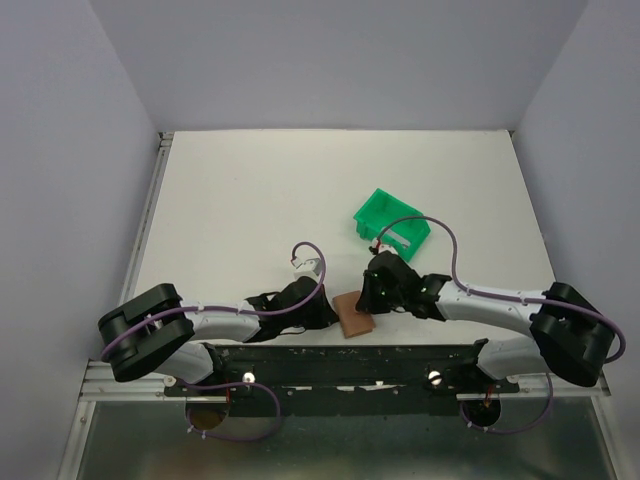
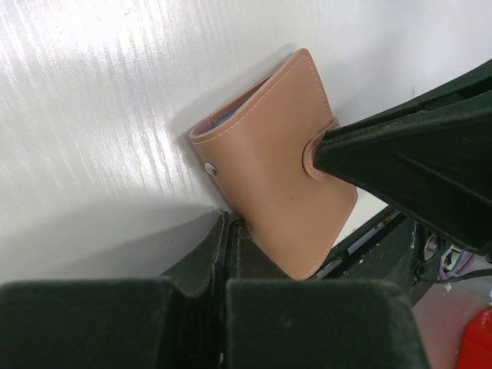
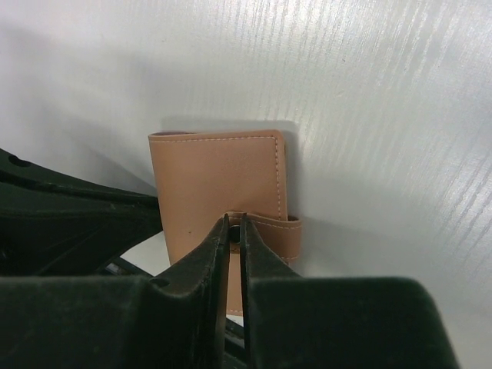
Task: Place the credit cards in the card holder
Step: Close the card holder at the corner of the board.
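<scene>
Jaws on card holder, card inside

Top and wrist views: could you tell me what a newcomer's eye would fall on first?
A tan wallet at the near edge of the table: the right fingers pinch its snap tab, the left fingers sit shut at its edge. Beyond it, right of centre, stands a green bin.
</scene>
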Action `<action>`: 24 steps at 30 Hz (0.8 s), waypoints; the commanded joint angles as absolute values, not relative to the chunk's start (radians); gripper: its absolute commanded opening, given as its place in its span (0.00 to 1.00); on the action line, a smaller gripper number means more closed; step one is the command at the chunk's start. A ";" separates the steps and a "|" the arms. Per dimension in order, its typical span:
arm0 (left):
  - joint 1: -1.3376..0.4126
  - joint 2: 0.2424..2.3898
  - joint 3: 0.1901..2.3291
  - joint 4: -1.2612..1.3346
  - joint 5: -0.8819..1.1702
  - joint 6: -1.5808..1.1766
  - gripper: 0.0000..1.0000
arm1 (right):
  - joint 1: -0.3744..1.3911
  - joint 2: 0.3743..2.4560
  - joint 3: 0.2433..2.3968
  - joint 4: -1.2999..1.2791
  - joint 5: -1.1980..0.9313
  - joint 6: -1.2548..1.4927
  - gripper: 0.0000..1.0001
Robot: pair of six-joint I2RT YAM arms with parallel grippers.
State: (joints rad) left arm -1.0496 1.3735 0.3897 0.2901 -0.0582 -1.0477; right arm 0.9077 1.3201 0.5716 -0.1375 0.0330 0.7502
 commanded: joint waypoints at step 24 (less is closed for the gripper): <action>-1.060 1.419 0.403 0.288 -0.038 -1.042 0.00 | 0.923 1.287 0.540 -0.209 0.052 0.715 0.07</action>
